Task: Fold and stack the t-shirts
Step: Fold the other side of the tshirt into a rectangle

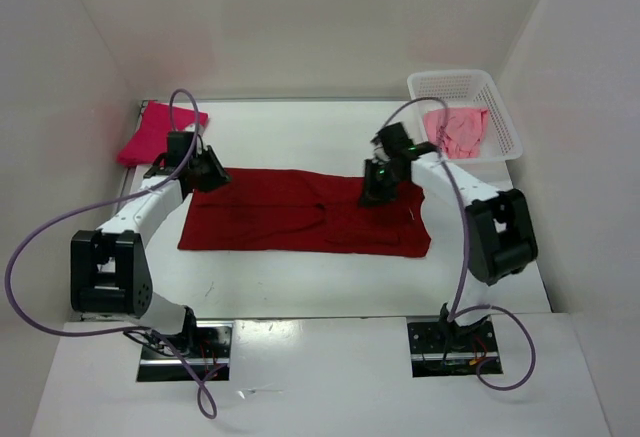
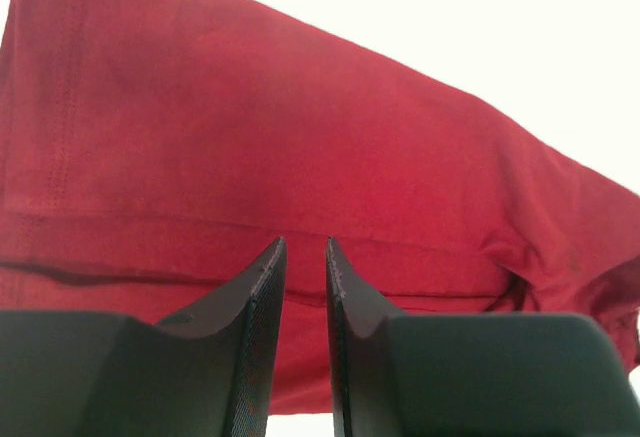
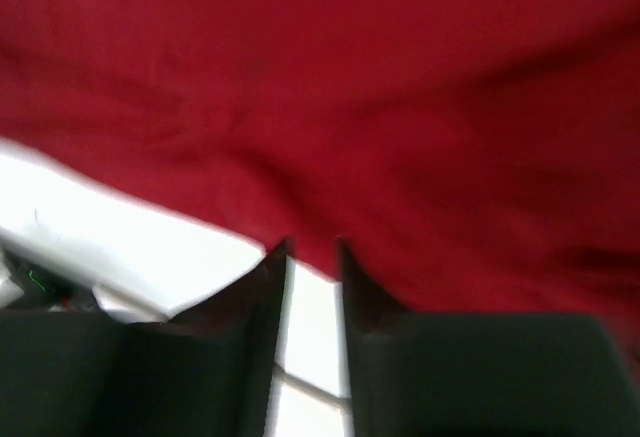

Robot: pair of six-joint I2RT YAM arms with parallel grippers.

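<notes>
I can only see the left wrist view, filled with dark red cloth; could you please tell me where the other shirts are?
Observer: The magenta shirt lies at the table's far left corner.
Operator: Thank you, and the light pink one?
Observer: The light pink shirt sits crumpled inside the white basket, far right.
Operator: Where is the right tool?
Observer: The right tool is above the dark red shirt, right of its middle, near its far edge.

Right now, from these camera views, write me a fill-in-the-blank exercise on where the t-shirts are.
The spread-out t-shirt in the middle is dark ___.
The magenta t-shirt lies at the far ___ corner of the table.
The light pink t-shirt lies inside the white mesh ___.
Missing words: red; left; basket.
</notes>
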